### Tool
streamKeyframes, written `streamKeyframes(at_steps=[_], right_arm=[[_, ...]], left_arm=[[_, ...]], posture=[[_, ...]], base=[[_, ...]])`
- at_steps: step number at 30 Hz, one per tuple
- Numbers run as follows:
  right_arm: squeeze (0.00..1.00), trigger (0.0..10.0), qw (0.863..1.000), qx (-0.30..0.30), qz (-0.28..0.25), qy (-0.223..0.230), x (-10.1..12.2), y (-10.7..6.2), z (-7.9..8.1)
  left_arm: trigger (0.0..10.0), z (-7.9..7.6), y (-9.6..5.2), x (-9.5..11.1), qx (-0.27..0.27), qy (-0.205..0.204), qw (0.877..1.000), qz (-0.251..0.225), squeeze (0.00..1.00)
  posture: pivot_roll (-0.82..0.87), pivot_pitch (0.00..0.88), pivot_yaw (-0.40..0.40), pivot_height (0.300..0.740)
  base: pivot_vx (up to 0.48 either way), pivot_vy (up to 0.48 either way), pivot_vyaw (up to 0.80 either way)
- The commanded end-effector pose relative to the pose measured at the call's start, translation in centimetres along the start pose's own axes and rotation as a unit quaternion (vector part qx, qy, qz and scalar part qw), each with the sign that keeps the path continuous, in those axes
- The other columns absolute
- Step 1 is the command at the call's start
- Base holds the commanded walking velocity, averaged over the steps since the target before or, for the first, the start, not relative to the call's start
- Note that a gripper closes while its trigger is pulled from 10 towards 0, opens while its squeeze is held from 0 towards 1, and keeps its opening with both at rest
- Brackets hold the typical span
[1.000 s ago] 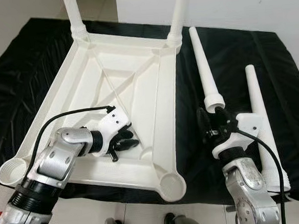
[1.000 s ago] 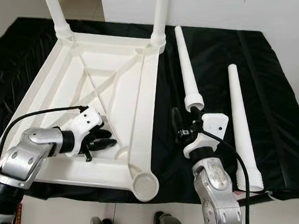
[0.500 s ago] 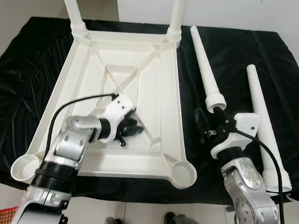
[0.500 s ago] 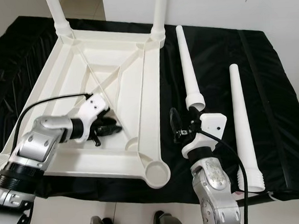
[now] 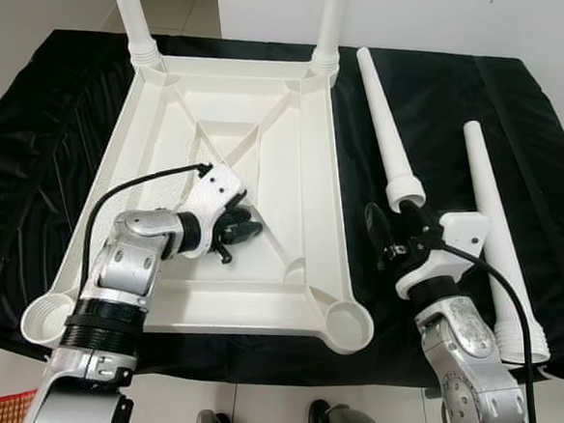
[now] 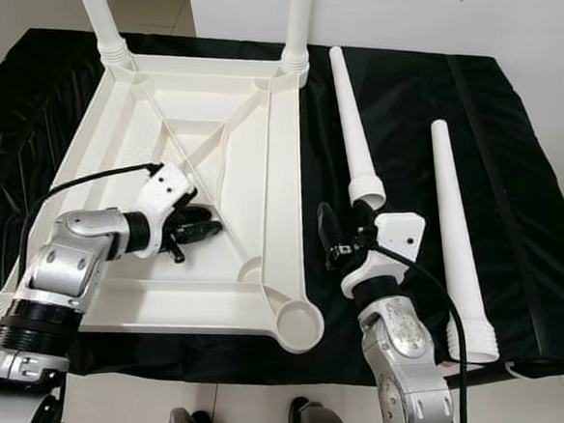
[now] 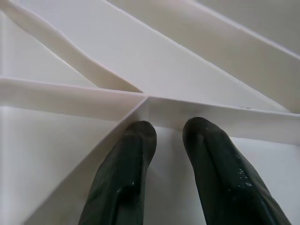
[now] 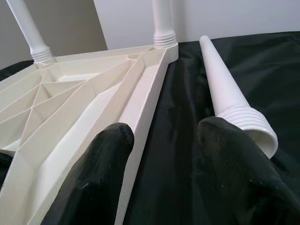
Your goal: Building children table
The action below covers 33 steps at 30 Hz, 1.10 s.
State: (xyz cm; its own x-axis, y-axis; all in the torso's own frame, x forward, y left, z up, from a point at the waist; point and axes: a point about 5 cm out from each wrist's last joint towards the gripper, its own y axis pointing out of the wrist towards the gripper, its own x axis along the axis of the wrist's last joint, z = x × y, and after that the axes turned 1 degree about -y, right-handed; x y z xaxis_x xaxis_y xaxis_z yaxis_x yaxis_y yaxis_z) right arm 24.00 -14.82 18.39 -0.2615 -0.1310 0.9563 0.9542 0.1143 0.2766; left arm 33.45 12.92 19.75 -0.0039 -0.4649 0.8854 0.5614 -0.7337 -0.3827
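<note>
White tabletop [image 5: 257,136] lies upside down on black cloth [image 5: 27,162], two legs screwed into far corners. Left gripper [image 5: 233,227] sits inside the underside by the diagonal ribs, fingers [image 7: 126,159] narrowly apart, gripping nothing. Right gripper [image 5: 392,231] hovers spread wide, empty, between tabletop edge and loose leg [image 5: 385,127]. Second loose leg [image 5: 491,226] lies further right.

No text, label, brand, number or sign can be read anywhere in these views. The upturned white plastic table top [image 5: 259,155], the loose white legs [image 5: 385,127] beside it and the black cloth [image 5: 27,162] under it all carry plain, unmarked surfaces.
</note>
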Motion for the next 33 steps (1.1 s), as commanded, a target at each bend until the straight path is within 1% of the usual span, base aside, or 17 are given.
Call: streamKeyframes(at_steps=[1, 2, 3, 6, 7, 9, 10, 12, 13, 14, 17, 18, 25, 27, 30, 32, 33], right_arm=[[0.0, 10.0, 1.0, 0.002, 0.01, 0.001, -0.3, -0.1, -0.1], [0.0, 10.0, 1.0, 0.004, 0.009, 0.001, -0.3, 0.0, -0.1], [0.0, 10.0, 1.0, 0.006, 0.009, 0.001, -0.3, 0.1, -0.1], [0.0, 10.0, 1.0, 0.006, 0.009, 0.002, -0.3, 0.1, -0.1], [0.0, 10.0, 1.0, 0.007, 0.008, 0.001, -0.3, 0.2, -0.1], [0.0, 10.0, 1.0, 0.006, 0.006, 0.001, -0.2, 0.3, -0.1], [0.0, 10.0, 1.0, 0.006, 0.006, 0.001, -0.2, 0.3, -0.1], [0.0, 10.0, 1.0, 0.004, 0.006, 0.0, -0.2, 0.2, -0.2], [0.0, 10.0, 1.0, 0.004, 0.006, 0.0, -0.2, 0.2, -0.2], [0.0, 10.0, 1.0, 0.0, 0.005, 0.0, -0.1, 0.1, -0.2], [0.0, 10.0, 1.0, -0.002, 0.005, 0.0, -0.1, 0.2, -0.3], [0.0, 10.0, 1.0, -0.003, 0.004, -0.001, 0.0, 0.2, -0.4], [0.0, 10.0, 1.0, -0.005, 0.002, -0.001, 0.0, 0.2, -0.4], [0.0, 10.0, 1.0, -0.006, 0.001, 0.002, 0.0, 0.3, -0.3], [0.0, 10.0, 1.0, -0.004, 0.001, 0.003, 0.0, 0.3, -0.1], [0.0, 10.0, 1.0, -0.004, 0.0, 0.004, 0.0, 0.3, -0.1], [0.0, 10.0, 1.0, -0.004, 0.0, 0.004, 0.0, 0.3, -0.1]], left_arm=[[10.0, 1.3, -0.9, 0.1, 0.122, 0.021, 0.992, 0.0, 0.0], [10.0, 1.2, -0.9, 0.0, 0.116, 0.031, 0.993, 0.005, 0.0], [10.0, 1.1, -0.7, -0.2, 0.114, 0.029, 0.993, 0.015, 0.0], [10.0, 1.1, -0.6, -0.4, 0.115, 0.023, 0.993, 0.019, 0.0], [10.0, 1.3, -0.2, -0.7, 0.133, 0.033, 0.99, 0.032, 0.0], [10.0, 1.4, 0.4, -0.9, 0.152, 0.036, 0.987, 0.037, 0.0], [10.0, 1.4, 0.4, -0.9, 0.152, 0.036, 0.987, 0.037, 0.0], [10.0, 1.0, 1.2, -1.0, 0.153, 0.043, 0.986, 0.041, 0.0], [10.0, 1.0, 1.2, -1.0, 0.153, 0.043, 0.986, 0.041, 0.0], [10.0, 0.8, 1.6, -0.9, 0.159, 0.039, 0.986, 0.036, 0.0], [10.0, 0.8, 1.9, -0.7, 0.165, 0.031, 0.985, 0.03, 0.0], [10.0, 1.1, 2.2, -0.4, 0.181, 0.026, 0.983, 0.025, 0.0], [10.0, 2.1, 2.4, 0.0, 0.228, 0.019, 0.973, 0.023, 0.0], [10.0, 3.0, 2.4, 0.4, 0.256, 0.024, 0.966, 0.017, 0.0], [10.0, 3.4, 2.4, 0.7, 0.261, 0.021, 0.965, 0.014, 0.0], [10.0, 3.3, 2.5, 1.0, 0.256, 0.021, 0.966, 0.008, 0.0], [10.0, 3.1, 2.5, 1.2, 0.245, 0.024, 0.969, 0.001, 0.0]], posture=[[0.02, 0.179, -0.039, 0.74], [0.02, 0.179, -0.039, 0.74], [0.02, 0.178, -0.042, 0.74], [0.02, 0.178, -0.042, 0.74], [0.02, 0.18, -0.041, 0.74], [0.01, 0.182, -0.041, 0.74], [0.01, 0.182, -0.041, 0.74], [0.01, 0.185, -0.038, 0.74], [0.01, 0.185, -0.038, 0.74], [0.0, 0.188, -0.039, 0.74], [0.0, 0.19, -0.037, 0.74], [0.0, 0.191, -0.038, 0.74], [0.0, 0.191, -0.036, 0.74], [0.0, 0.191, -0.035, 0.74], [0.0, 0.191, -0.035, 0.74], [0.0, 0.191, -0.035, 0.74], [0.0, 0.191, -0.035, 0.74]], base=[[0.0, 0.0, 0.0], [0.0, 0.0, 0.0], [0.0, 0.0, 0.0], [0.0, 0.0, 0.0], [0.0, 0.0, 0.0], [0.0, 0.0, 0.0], [0.0, 0.0, 0.0], [0.0, 0.0, 0.0], [0.0, 0.0, 0.0], [0.0, 0.0, 0.0], [0.0, 0.0, 0.0], [0.0, 0.0, 0.0], [0.0, 0.0, 0.0], [0.0, 0.0, 0.0], [0.0, 0.0, 0.0], [0.0, 0.0, 0.0], [0.0, 0.0, 0.0]])
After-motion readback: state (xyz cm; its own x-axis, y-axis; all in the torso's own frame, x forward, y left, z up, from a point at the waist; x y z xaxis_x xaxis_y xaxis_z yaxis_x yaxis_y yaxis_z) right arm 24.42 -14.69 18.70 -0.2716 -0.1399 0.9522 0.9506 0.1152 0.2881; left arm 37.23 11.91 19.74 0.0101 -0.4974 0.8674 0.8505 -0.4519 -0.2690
